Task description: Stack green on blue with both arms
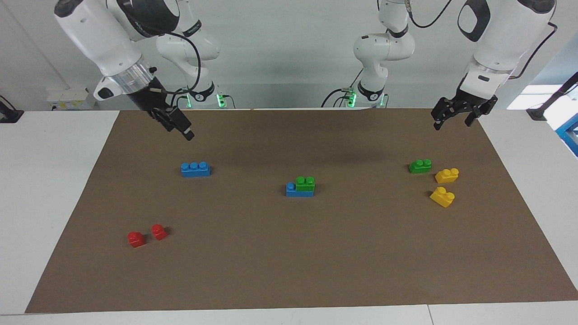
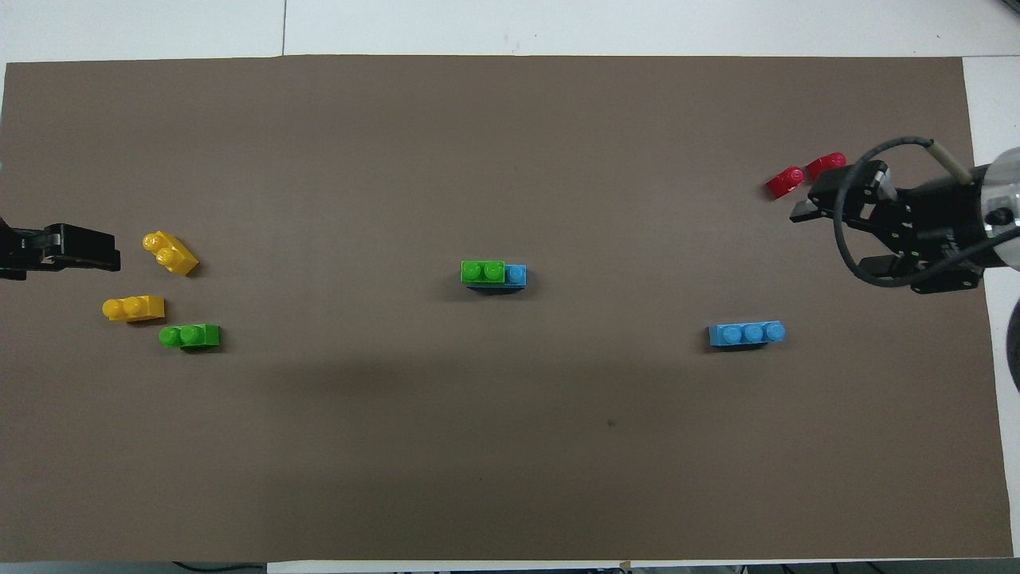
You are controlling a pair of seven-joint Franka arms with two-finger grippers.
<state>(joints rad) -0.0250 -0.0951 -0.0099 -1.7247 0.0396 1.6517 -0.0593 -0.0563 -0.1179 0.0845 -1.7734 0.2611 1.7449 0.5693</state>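
One green brick point(image 1: 305, 183) point(image 2: 483, 272) sits on a blue brick point(image 1: 298, 191) point(image 2: 516, 275) at the middle of the mat, leaving one blue stud bare. A second blue brick point(image 1: 195, 169) point(image 2: 747, 333) lies alone toward the right arm's end. A second green brick point(image 1: 420, 166) point(image 2: 190, 336) lies alone toward the left arm's end. My right gripper point(image 1: 188, 133) point(image 2: 833, 237) hangs high and open, holding nothing, over the mat's edge by its base. My left gripper point(image 1: 454, 121) point(image 2: 88, 255) is raised and open over the mat's edge at its own end, also holding nothing.
Two yellow bricks point(image 1: 447, 175) point(image 1: 442, 197) lie just beside the lone green brick, farther from the robots. Two small red bricks point(image 1: 136, 239) point(image 1: 158, 231) rest toward the right arm's end, farther from the robots than the lone blue brick. A brown mat point(image 1: 343, 271) covers the white table.
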